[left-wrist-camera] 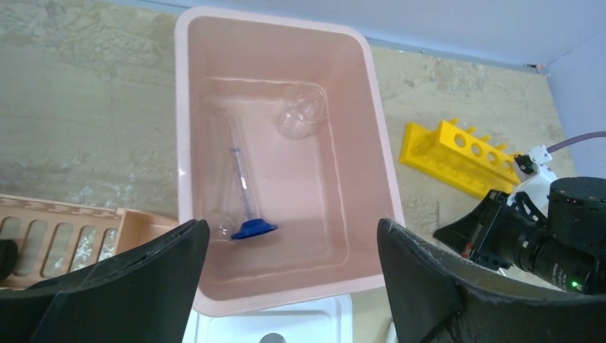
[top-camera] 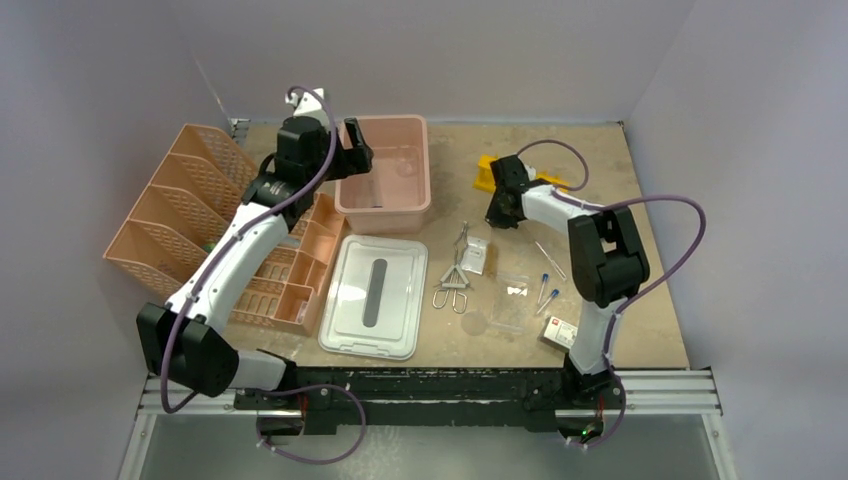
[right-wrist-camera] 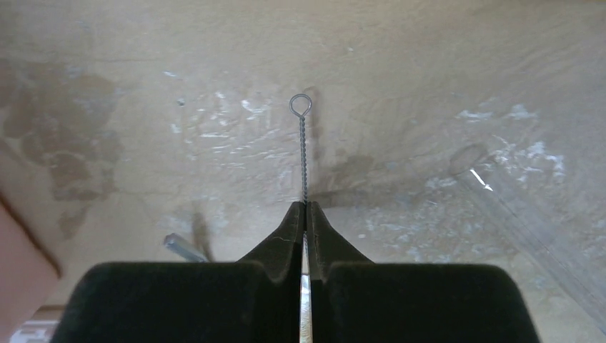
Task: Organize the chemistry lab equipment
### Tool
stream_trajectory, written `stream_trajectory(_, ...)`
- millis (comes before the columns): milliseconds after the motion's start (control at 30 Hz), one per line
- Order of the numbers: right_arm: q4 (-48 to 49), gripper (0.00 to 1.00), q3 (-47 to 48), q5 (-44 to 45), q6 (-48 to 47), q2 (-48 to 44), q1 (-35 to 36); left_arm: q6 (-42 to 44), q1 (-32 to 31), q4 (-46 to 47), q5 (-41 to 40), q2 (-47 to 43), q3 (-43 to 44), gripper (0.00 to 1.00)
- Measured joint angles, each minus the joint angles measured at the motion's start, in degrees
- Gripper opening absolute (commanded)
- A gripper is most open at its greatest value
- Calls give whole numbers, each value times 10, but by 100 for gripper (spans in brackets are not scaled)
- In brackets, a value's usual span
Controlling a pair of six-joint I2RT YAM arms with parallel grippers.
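In the right wrist view, the right hand has its fingers pressed together on a twisted wire. We see only the wire's looped end reaching out ahead of the fingertips; the rest is hidden between the pads, so we cannot tell what the wire belongs to. A clear tube at the right is faint and cut off by the frame, and a pink shape at the left edge is too cropped to name.

From above, the right hand sits just beside the yellow tube rack. The left hand, fingers spread wide and holding nothing, hangs over the pink tub, where a graduated cylinder with a blue base lies beside a small beaker.

Between the arms, the wire tongs, clear packets, blue-capped vials and round dish lie scattered on the bench, apart from one another. The white lid lies flat near the front edge, touching the peach mesh organizer.

The bench is tan and scuffed, and pale walls close in three sides.
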Motion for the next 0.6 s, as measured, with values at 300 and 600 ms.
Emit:
stream_trajectory(300,41,0,-10,-56,-23,-99,0,-28,1,78,46,-46,-34,81)
stream_trajectory(600,83,0,37,-130,-57,-225,0,-101,-12,184,136,-55,-52,81)
